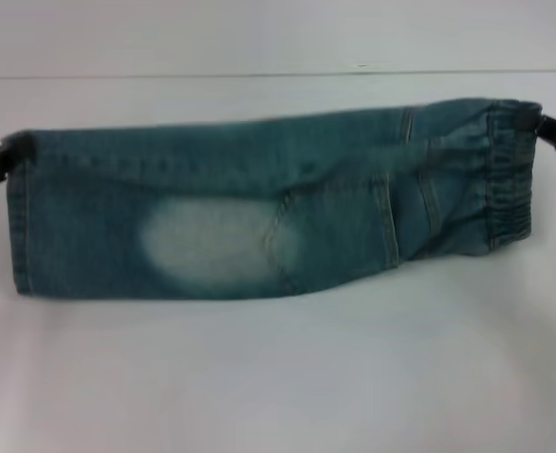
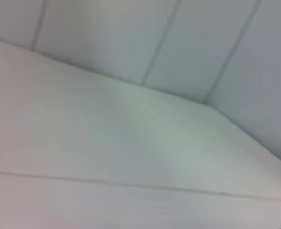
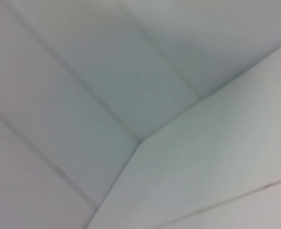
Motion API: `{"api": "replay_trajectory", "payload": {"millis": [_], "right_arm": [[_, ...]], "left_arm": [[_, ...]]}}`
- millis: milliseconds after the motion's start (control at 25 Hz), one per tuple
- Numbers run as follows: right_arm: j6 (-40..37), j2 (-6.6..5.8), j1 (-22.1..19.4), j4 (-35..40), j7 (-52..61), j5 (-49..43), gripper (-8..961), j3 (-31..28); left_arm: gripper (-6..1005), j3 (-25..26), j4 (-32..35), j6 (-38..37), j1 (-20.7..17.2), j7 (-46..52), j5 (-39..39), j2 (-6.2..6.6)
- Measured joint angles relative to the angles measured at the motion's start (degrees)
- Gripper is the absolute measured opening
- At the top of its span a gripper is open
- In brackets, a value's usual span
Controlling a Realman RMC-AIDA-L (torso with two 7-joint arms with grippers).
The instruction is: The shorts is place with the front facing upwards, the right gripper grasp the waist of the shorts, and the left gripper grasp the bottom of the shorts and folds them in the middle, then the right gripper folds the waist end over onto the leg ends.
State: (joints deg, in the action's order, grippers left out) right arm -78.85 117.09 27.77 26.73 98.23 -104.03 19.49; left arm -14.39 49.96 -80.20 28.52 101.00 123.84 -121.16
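The blue-green denim shorts (image 1: 259, 203) stretch across the head view as a long band, doubled lengthwise, with a pale faded patch in the middle. The puckered waist of the shorts (image 1: 509, 175) forms the right end. The bottom of the shorts (image 1: 18, 222), a flat stitched hem, forms the left end. My left gripper (image 1: 4, 156) pinches the hem's upper corner at the left edge. At the waist's upper corner on the right, my right gripper (image 1: 547, 123) is shut on the band. Only the tips of both grippers show. Neither wrist view shows the shorts.
The white table (image 1: 278, 377) spreads in front of the shorts, with a pale wall (image 1: 278, 33) behind it. Both wrist views show only the white table surface (image 2: 107, 143) and wall panels (image 3: 107, 71).
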Motion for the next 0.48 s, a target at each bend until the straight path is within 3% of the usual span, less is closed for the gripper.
{"api": "replay_trajectory", "payload": {"millis": [160, 480], "right_arm": [[4.9, 1.26, 0.7, -0.8, -2.0, 3.8, 55, 0.1], [13.0, 1.86, 2.5, -2.1, -3.9, 4.9, 83, 0.3]], "left_arm": [[55, -0.1, -2.4, 5.0, 1.3, -0.9, -1.4, 0.00], [59, -0.9, -10.4, 14.4, 4.3, -7.4, -4.2, 0.00]]}}
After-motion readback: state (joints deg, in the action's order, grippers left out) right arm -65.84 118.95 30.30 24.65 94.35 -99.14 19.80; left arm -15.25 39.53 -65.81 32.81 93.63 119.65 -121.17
